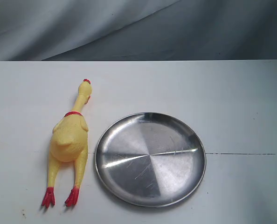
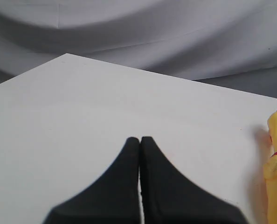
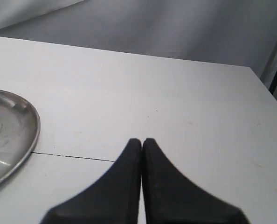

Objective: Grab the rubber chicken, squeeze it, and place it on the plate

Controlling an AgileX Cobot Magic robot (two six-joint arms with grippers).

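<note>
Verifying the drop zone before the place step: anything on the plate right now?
Nothing on the plate: only bare, scratched steel with glare. The rubber chicken lies on the table beside it. Whatever is beneath the plate is covered.

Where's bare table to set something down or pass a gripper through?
In the exterior view, the widest bare table lies right of the plate. Also free: the strip along the far edge, and left of the rubber chicken. Crowded: the narrow gap between chicken and plate rim.
</note>
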